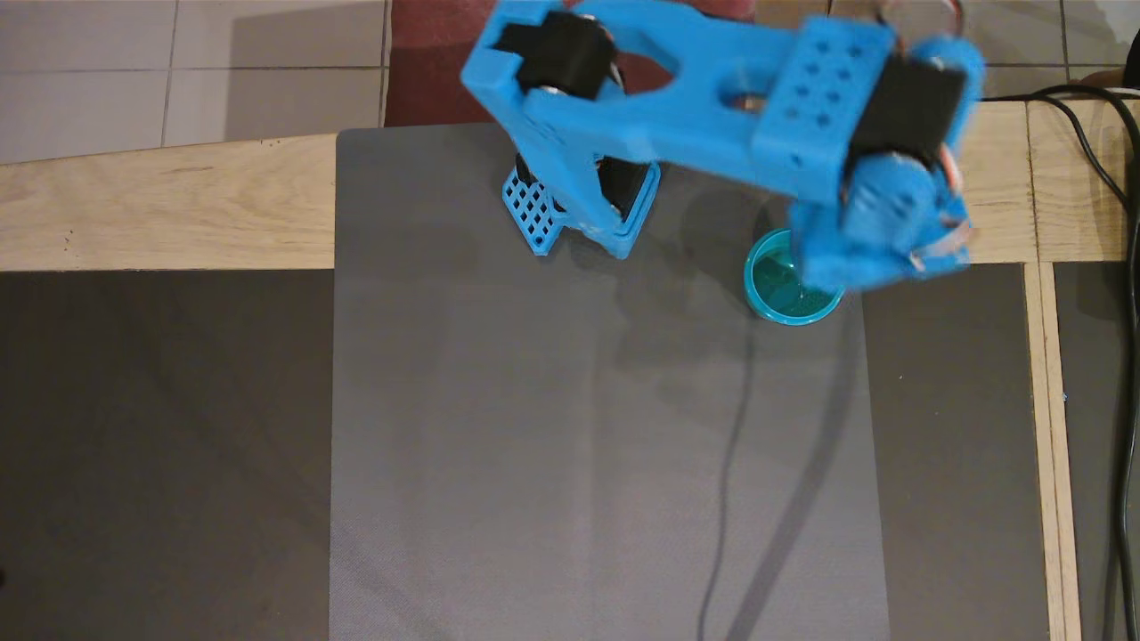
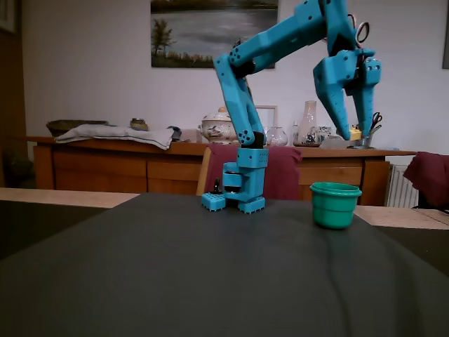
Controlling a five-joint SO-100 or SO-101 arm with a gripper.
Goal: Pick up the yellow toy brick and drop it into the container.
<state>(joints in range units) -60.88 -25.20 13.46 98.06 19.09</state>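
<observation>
Nearest in the fixed view, a dark mat (image 2: 210,281) covers the worktop (image 2: 49,197), whose pale wood shows at 9 and 3 o'clock of the mat. The container (image 2: 335,203), a teal cup, stands upright on the mat at about 4 o'clock of the arm's base (image 2: 242,189). In the overhead view it keeps that same bearing from the base (image 1: 579,209), near the mat's right edge (image 1: 868,401), and its glossy inside (image 1: 775,298) is partly hidden under the blue wrist.

Above the cup, at roughly 1 o'clock of its rim and well clear of it, the gripper (image 2: 355,133) hangs with its tips pointing down. The jaws stand at a narrow gap, and a small pale-yellow piece fills it: the yellow toy brick (image 2: 356,133), pinched between the tips and held in the air. It is too small to make out its studs. From above the brick is hidden beneath the arm.

Behind the base a dark-red chair back (image 2: 280,172) stands at the worktop's far edge. Farther off a wooden sideboard (image 2: 105,168) runs along the wall, bearing a folded cloth (image 2: 116,133), a lidded tureen (image 2: 219,128) and glassware. At 12 o'clock of it a landscape painting (image 2: 210,31) hangs on the white wall.
</observation>
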